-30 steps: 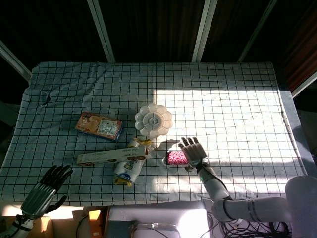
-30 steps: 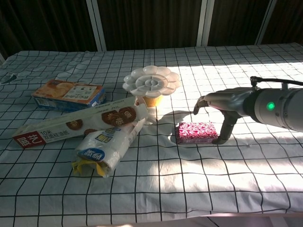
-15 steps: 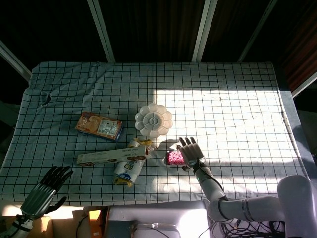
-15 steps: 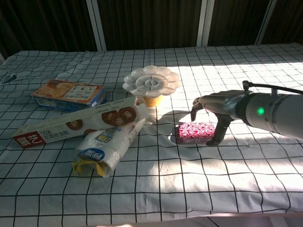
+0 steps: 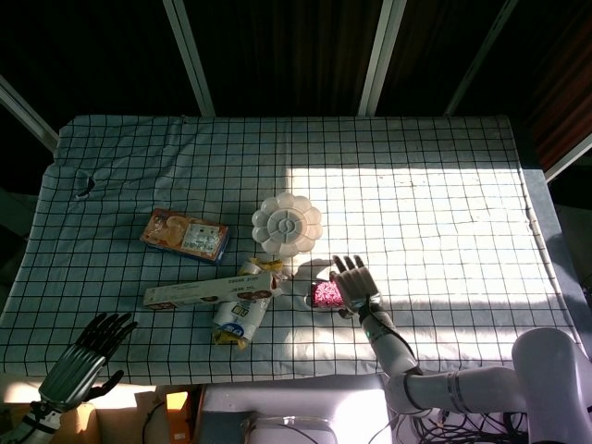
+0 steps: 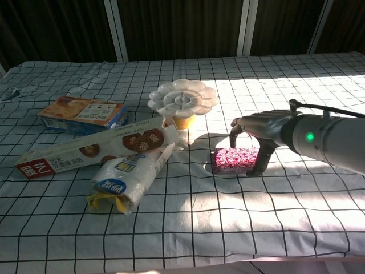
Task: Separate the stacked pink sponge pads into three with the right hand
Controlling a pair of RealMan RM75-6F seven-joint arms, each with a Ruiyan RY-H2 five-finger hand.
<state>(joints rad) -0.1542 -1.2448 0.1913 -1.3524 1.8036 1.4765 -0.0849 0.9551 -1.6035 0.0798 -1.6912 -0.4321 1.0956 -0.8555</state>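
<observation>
The stacked pink sponge pads (image 6: 234, 160) lie as one block on the checked cloth, just right of the table's middle; the head view shows the stack (image 5: 325, 295) partly behind my hand. My right hand (image 6: 259, 132) arches over the block's right end with its fingers spread. Its thumb reaches down against the right end of the stack, and the fingertips (image 6: 232, 129) hover above the top without gripping. From above, the same right hand (image 5: 356, 285) sits at the stack's right side. My left hand (image 5: 90, 345) hangs off the table's near left corner, fingers apart, holding nothing.
A white flower-shaped palette (image 6: 181, 97) stands just behind and left of the stack. Further left lie a long cookie box (image 6: 94, 149), a biscuit box (image 6: 82, 114) and a wrapped pack (image 6: 126, 177). Sunlit cloth (image 6: 308, 188) stretches to the right.
My right hand has shifted left, from beside the stack to over its right end, thumb now against it. The stack has not moved. The left hand sank slightly.
</observation>
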